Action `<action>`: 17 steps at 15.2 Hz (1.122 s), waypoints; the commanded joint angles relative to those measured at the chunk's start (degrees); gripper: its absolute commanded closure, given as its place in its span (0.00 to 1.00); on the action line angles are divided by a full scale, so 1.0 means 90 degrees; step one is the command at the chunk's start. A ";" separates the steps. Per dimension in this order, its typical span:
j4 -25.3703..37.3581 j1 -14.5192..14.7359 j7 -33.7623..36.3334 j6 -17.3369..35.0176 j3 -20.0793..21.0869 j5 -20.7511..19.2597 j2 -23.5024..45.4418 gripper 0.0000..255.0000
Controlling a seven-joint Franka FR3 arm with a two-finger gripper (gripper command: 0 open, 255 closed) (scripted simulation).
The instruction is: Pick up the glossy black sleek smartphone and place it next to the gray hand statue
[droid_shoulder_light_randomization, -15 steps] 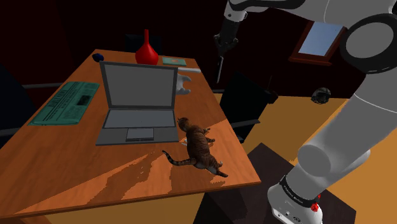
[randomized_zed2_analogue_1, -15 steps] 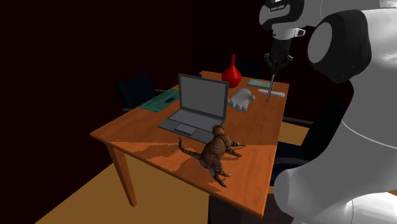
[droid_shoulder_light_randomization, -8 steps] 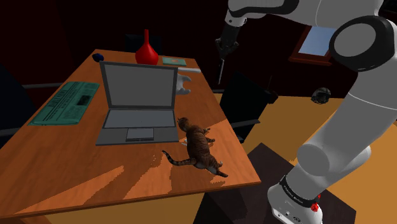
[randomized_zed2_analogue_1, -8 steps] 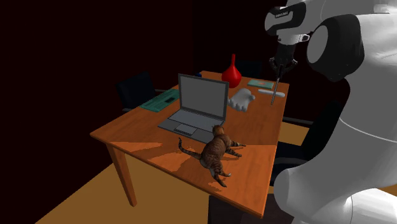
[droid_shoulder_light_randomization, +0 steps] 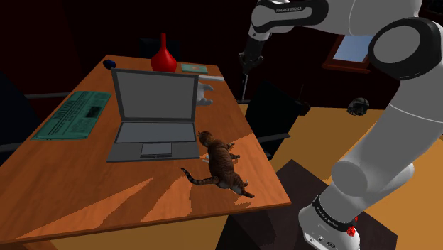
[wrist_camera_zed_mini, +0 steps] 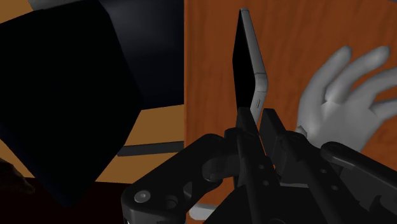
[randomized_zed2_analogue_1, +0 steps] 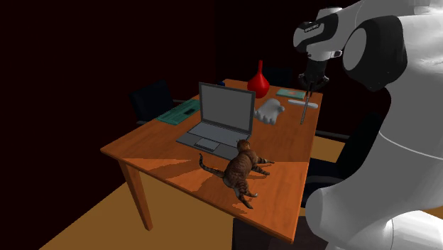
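- Franka arm [droid_shoulder_light_randomization: 397,106]: white with dark joints. It rises from its stand at the shoulder view's lower right and arches over to a spot behind the laptop [droid_shoulder_light_randomization: 155,106], on that view's right.
- Table [droid_shoulder_light_randomization: 85,206]: orange-brown wood. The laptop sits near its middle.
- Dark chair [droid_shoulder_light_randomization: 280,117]: off the table edge, to the shoulder view's right of the laptop.
- Laptop: grey, lid open and upright, screen blank grey, keyboard facing the near table edge.
- Green printed sheet [droid_shoulder_light_randomization: 74,113]: lies flat, to the shoulder view's left of the laptop, just beside it.
- Tabby cat figure [droid_shoulder_light_randomization: 221,167]: stretched out on the table in front of the laptop, off its near corner on the shoulder view's right.
- Red vase [droid_shoulder_light_randomization: 164,57]: upright behind the laptop screen, near the far table edge.
- Hand statue [randomized_zed2_analogue_1: 270,111]: pale grey, on the table just behind the laptop screen's edge on the shoulder view's right. The fingers are spread in the wrist view [wrist_camera_zed_mini: 343,95].
- Gripper [wrist_camera_zed_mini: 254,121]: black, pointing down, fingers clamped on the smartphone's upper end. It hangs above the table [droid_shoulder_light_randomization: 245,67], behind the laptop and beyond the hand statue.
- Smartphone [wrist_camera_zed_mini: 248,70]: black face with a grey rim, held edge-on and upright. It hangs below the fingers, clear of the table [randomized_zed2_analogue_1: 304,110], near the table edge on the far side of the hand statue from the laptop.
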 commanded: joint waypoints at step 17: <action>-0.1252 0.0002 0.0118 0.1490 -0.0021 -0.0111 0.0243 1.00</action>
